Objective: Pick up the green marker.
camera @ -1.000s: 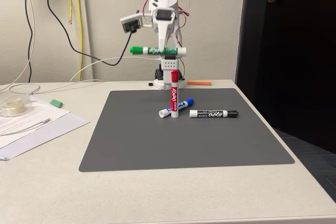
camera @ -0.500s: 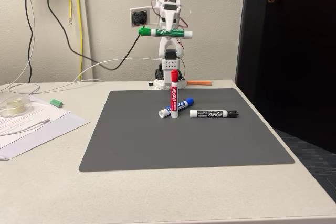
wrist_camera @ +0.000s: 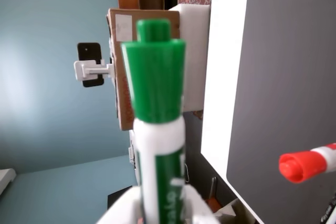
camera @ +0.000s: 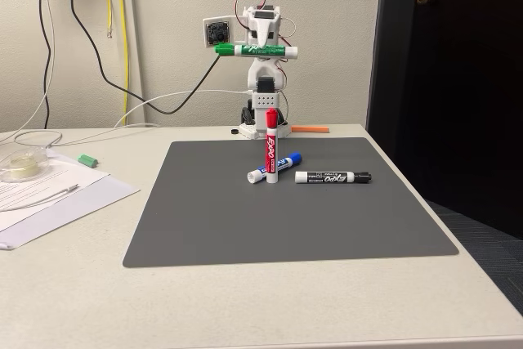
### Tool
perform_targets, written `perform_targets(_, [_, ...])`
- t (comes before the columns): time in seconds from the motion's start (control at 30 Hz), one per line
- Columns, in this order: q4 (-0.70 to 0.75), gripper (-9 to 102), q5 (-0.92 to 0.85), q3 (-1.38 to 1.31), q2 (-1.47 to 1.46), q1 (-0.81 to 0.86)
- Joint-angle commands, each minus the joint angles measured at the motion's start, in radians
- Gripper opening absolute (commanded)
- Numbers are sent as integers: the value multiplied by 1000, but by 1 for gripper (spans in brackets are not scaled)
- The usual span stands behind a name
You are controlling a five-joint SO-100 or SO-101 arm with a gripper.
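Observation:
The green marker (camera: 255,51) is held level high above the table at the back, with my gripper (camera: 260,45) shut on its middle. In the wrist view the green marker (wrist_camera: 157,145) rises from the bottom edge, green cap up, between my white fingers (wrist_camera: 119,211). On the dark mat (camera: 286,226) a red-capped marker (camera: 270,146) stands upright. A blue-capped marker (camera: 278,166) lies behind it and a black-capped marker (camera: 332,177) lies to its right. The red marker's cap (wrist_camera: 307,163) shows at the right edge of the wrist view.
Papers (camera: 49,194) and a tape roll (camera: 20,165) lie at the table's left, with a tiny loose green piece (camera: 87,159) near them. An orange strip (camera: 310,129) lies by the arm's base (camera: 263,112). Cables (camera: 98,55) hang on the back wall.
The arm has lifted the green marker from just above the base to well higher over the last second, then barely shifted. The markers on the mat stayed put.

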Motion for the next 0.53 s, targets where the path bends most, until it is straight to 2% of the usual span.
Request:
perform_targets(0.0, [-6,0,2,0,11,3])
perform_targets(0.5, [-15,0,11,2,-12,8])
